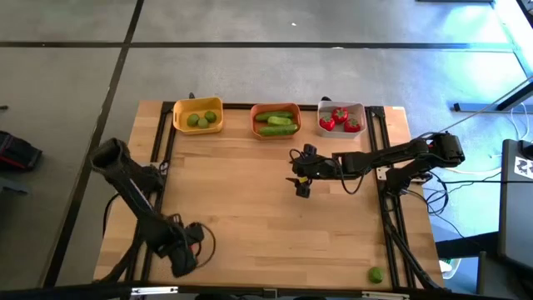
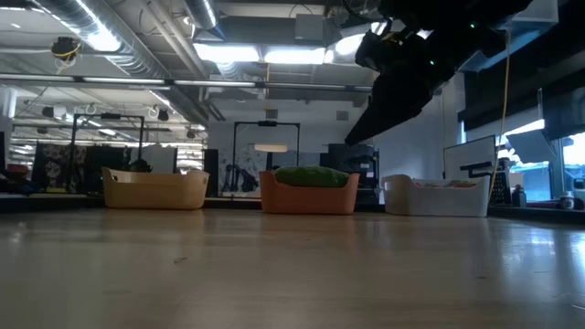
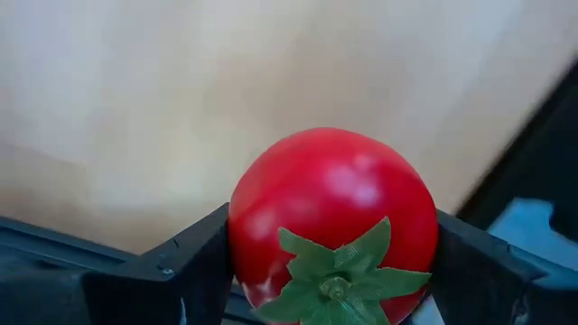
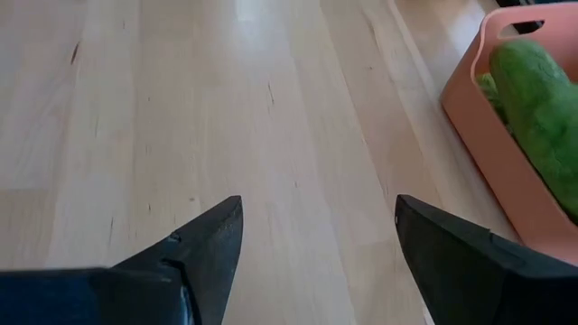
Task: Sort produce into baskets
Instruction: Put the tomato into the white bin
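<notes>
**Red tomato between the left gripper's fingers, far from the baskets**

The tomato (image 3: 332,217) is round, glossy and bright red, with a pale highlight on its skin and a green star-shaped calyx at the front. It sits between the two dark fingers (image 3: 194,262) of the left gripper (image 1: 185,250), which press against it on both sides, grasping it. This gripper is at the table edge opposite the orange basket (image 1: 276,122), on the yellow basket's side.

The orange basket stands mid-row at the far edge of the wooden table (image 1: 250,208), holding elongated green cucumbers (image 1: 277,125). The yellow basket (image 1: 198,117) beside it holds small pale-green limes (image 1: 202,120); the white basket (image 1: 341,118) on its other side holds red tomatoes (image 1: 340,118).

The right gripper (image 1: 301,177) hovers just in front of the orange basket, jaws parted and empty. A single lime (image 1: 376,274) lies well away, near the table corner on the white basket's side.
</notes>
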`<state>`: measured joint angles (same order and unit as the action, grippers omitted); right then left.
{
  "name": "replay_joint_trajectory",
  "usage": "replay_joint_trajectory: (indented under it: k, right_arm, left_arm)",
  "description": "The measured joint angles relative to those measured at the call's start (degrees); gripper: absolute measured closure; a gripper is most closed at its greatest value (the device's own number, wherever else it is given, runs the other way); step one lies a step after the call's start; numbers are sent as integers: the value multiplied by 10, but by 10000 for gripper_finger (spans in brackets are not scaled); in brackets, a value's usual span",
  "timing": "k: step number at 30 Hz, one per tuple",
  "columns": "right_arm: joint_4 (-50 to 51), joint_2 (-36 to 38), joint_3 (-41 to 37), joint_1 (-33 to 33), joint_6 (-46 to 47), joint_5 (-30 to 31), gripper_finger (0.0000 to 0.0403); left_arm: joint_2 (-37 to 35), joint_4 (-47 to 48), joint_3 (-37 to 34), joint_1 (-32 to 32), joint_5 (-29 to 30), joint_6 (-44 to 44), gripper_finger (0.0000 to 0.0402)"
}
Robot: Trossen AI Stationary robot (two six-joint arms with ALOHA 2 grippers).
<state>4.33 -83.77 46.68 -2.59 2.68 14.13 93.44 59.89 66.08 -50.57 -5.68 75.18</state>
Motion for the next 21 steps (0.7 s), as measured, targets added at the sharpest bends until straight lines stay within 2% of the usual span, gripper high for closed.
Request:
replay_joint_trajectory:
  k: [5, 9, 15, 21]
  right_arm:
    - [-4, 0, 0, 0, 0, 0, 123]
    - [-3, 0, 0, 0, 0, -2, 123]
    - [-3, 0, 0, 0, 0, -2, 123]
    - [-5, -9, 0, 0, 0, -2, 123]
  left_arm:
    - [-64, 54, 0, 62, 65, -38, 107]
    - [-103, 62, 0, 116, 126, -83, 104]
    - [-109, 50, -1, 196, 227, -188, 102]
    - [-80, -17, -24, 286, 214, -307, 101]
